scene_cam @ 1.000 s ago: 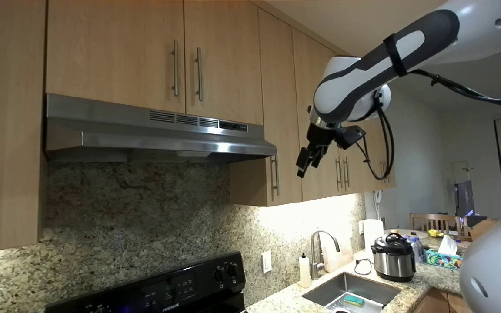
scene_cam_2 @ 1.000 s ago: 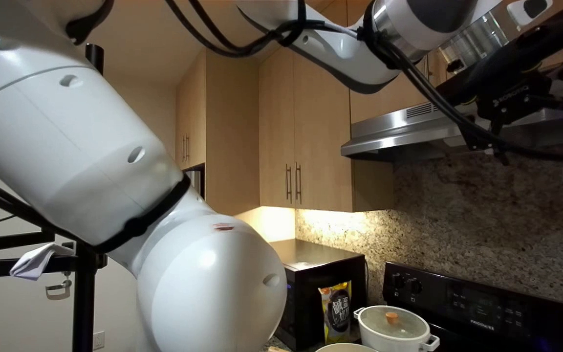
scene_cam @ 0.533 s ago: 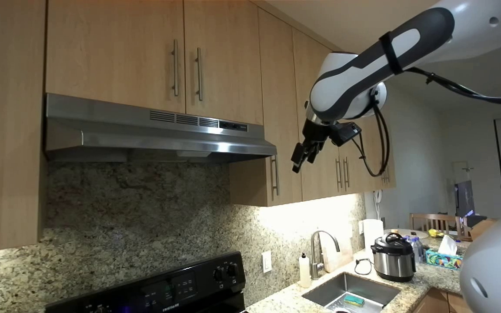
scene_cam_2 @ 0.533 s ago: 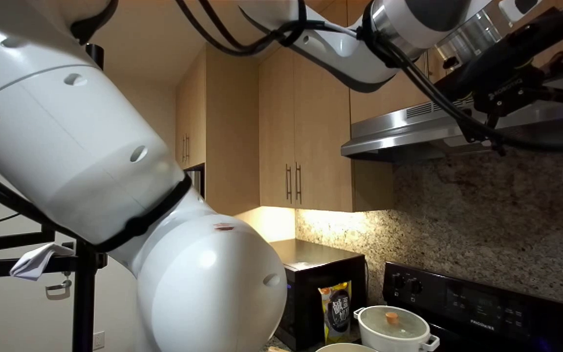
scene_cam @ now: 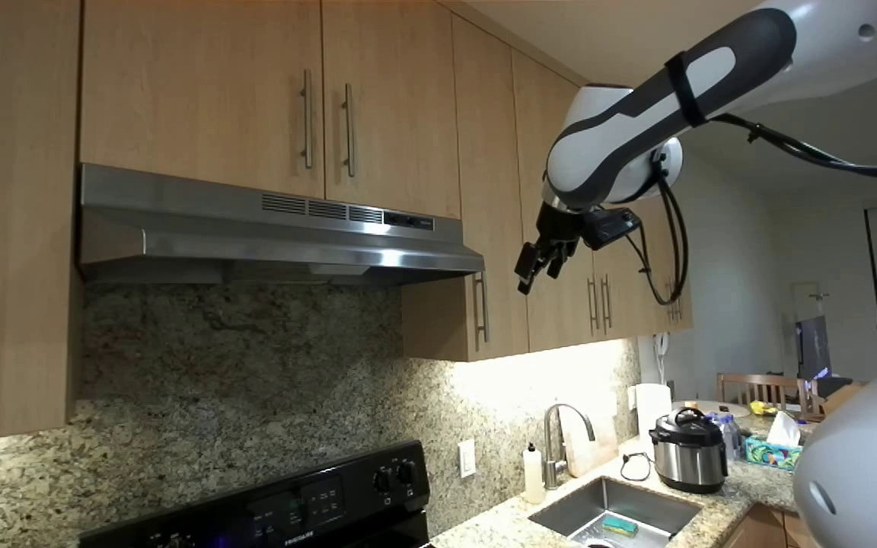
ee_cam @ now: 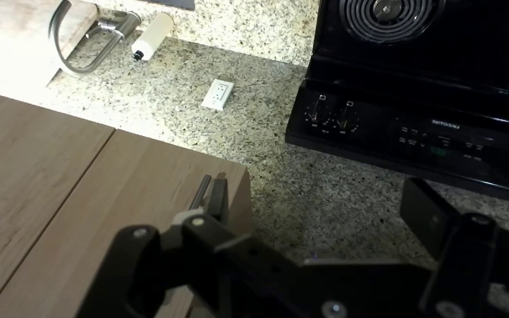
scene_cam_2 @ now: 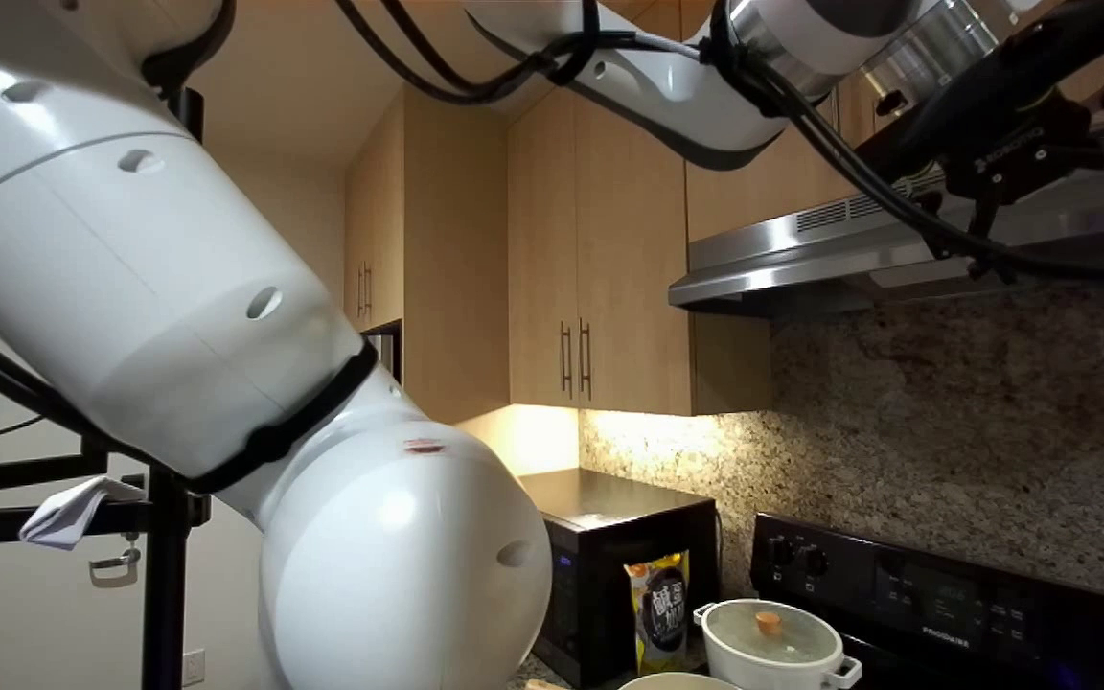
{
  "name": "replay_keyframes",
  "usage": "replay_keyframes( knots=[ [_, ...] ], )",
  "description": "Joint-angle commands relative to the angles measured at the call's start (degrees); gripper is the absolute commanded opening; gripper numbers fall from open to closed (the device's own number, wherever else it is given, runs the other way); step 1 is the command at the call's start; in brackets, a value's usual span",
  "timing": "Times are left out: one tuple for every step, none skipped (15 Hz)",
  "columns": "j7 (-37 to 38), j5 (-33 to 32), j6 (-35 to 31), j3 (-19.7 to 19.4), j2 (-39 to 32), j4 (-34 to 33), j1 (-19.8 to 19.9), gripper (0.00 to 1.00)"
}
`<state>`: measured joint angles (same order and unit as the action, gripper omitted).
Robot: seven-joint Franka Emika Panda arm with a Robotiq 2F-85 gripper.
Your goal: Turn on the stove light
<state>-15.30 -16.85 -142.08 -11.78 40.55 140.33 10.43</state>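
Range hood (scene_cam: 279,236), in an exterior view: stove light (scene_cam: 338,269), seemingly unlit, underneath, behind the front edge; control strip (scene_cam: 408,221) near right end, likely target. In an exterior view: cables (scene_cam_2: 1069,267), snag risk. Wrist view: Robotiq gripper (ee_cam: 318,198), spread, empty; best narrowed for pressing.

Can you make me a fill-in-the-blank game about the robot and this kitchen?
1. The wide brushed stainless-steel range hood is mounted ____ the glossy black stove control panel (above or below).
2. The brand name printed on that panel is ____.
3. The small teal sponge lies inside the rectangular metal kitchen ____.
4. The black two-fingered robot gripper is not shut; it is ____.

Missing words: above; FRIGIDAIRE; sink; open.
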Motion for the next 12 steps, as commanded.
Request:
replay_keyframes(
  knots=[
    [2.5,-1.5,-1.8,2.8,-0.7,-1.7,1.4,1.00],
    [2.5,-1.4,-2.1,3.1,-0.9,-2.3,1.1,1.00],
    [2.0,-1.3,-2.8,3.2,-1.0,-3.0,0.6,1.00],
    [1.9,-1.3,-3.6,3.5,-1.2,-3.6,0.4,1.00],
    [2.0,-1.2,-4.5,3.9,-1.4,-4.2,0.2,1.00],
    [2.0,-1.1,-5.4,4.2,-1.6,-4.9,0.1,1.00],
    [2.4,-1.1,-6.5,4.7,-1.9,-5.5,0.1,1.00],
    [2.7,-1.2,-7.3,5.1,-2.2,-5.9,0.2,1.00],
    [3.4,-1.5,-8.5,5.7,-2.8,-6.4,0.6,1.00],
    [3.5,-1.4,-9.2,6.0,-3.1,-6.8,0.6,1.00],
    [3.7,-1.1,-10.3,6.2,-3.6,-7.1,0.2,1.00],
    [3.9,-1.0,-11.1,6.4,-4.0,-7.4,0.1,1.00]
  ],
)
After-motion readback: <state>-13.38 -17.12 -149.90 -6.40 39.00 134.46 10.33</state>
